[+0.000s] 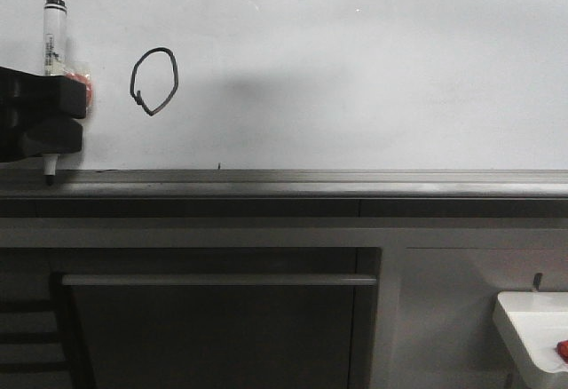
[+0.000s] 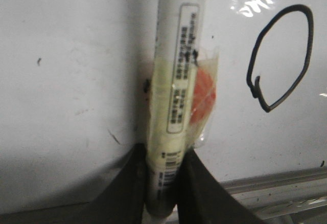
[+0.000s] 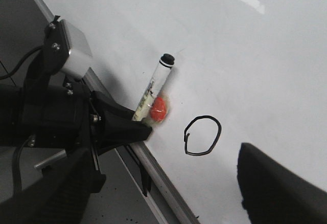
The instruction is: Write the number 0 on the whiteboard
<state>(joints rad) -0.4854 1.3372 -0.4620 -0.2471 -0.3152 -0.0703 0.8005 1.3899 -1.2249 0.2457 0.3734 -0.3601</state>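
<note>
The whiteboard (image 1: pixel 373 78) fills the back of the front view. The number 0 (image 1: pixel 155 81), a lopsided black loop with a small tail at its lower left, is drawn at its left; it also shows in the left wrist view (image 2: pixel 281 58) and the right wrist view (image 3: pixel 203 135). My left gripper (image 1: pixel 44 114) is shut on a white marker (image 2: pixel 173 96) with an orange label. It holds the marker upright to the left of the 0, tip (image 1: pixel 51 174) down by the ledge. My right gripper (image 3: pixel 168 203) is open and empty, facing the board near the 0.
A grey metal ledge (image 1: pixel 311 178) runs along the board's lower edge. Below it stands a dark cabinet with a bar handle (image 1: pixel 217 279). A small white tray (image 1: pixel 528 322) holding a red item (image 1: pixel 563 347) sits at the lower right.
</note>
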